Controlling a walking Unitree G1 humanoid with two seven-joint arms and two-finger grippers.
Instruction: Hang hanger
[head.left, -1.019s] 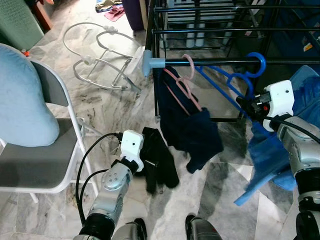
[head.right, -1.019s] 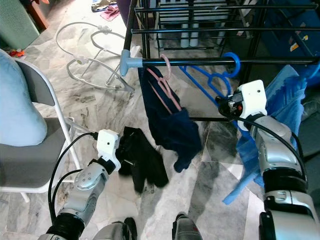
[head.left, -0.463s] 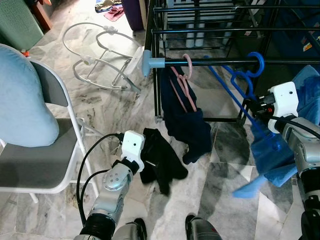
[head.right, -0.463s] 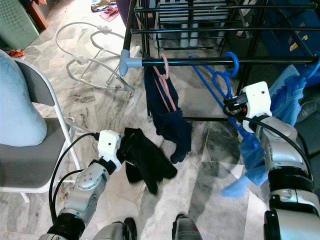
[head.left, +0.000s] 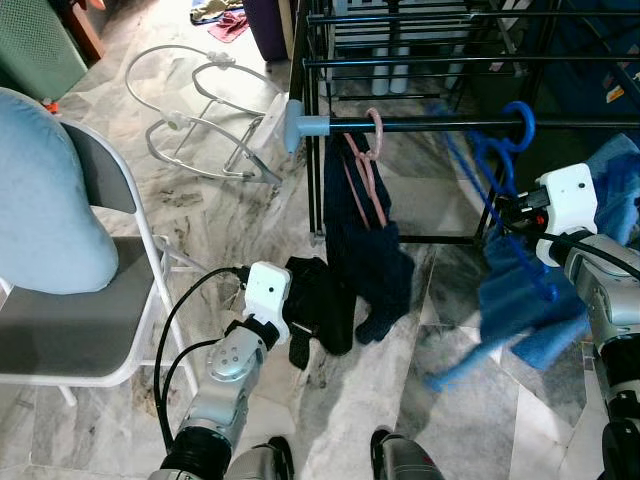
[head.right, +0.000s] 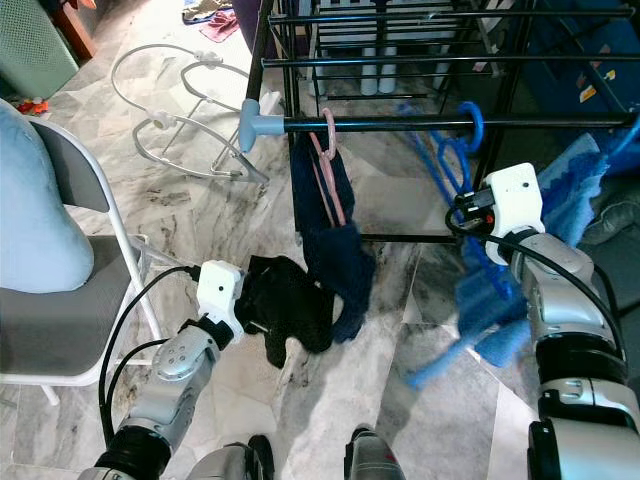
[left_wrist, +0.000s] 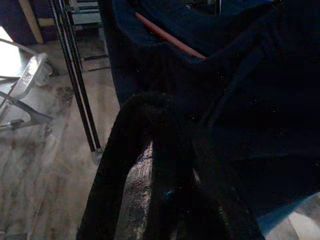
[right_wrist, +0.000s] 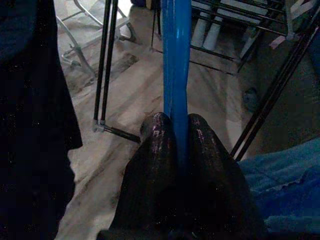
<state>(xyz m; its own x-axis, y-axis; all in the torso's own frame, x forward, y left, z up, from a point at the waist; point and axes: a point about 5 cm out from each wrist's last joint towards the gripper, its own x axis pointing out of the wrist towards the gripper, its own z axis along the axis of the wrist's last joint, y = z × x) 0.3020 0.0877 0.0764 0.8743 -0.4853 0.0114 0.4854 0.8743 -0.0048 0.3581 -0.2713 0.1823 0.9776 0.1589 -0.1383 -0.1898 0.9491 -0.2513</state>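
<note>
The right gripper (right_wrist: 180, 132) has its two black fingers pressed together on the blue plastic hanger (head.left: 500, 165), whose hook sits over the black metal rack rail (head.left: 440, 125) at about 1 o'clock, with a blue cloth (head.left: 525, 310) draped below. The left gripper (head.left: 295, 325) clutches a black garment (head.left: 320, 310) low at 6 o'clock. A navy garment on a pink hanger (head.left: 365, 170) hangs at 12 o'clock. The floor is grey-veined marble (head.left: 200, 210); a white folding chair (head.left: 100, 300) stands at 9 o'clock.

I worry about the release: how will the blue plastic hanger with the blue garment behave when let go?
The blue plastic hanger looks stiff and hooks the black rail. The right end effector pinches it. The blue garment looks floppy and blurred, so it will probably swing.
</note>
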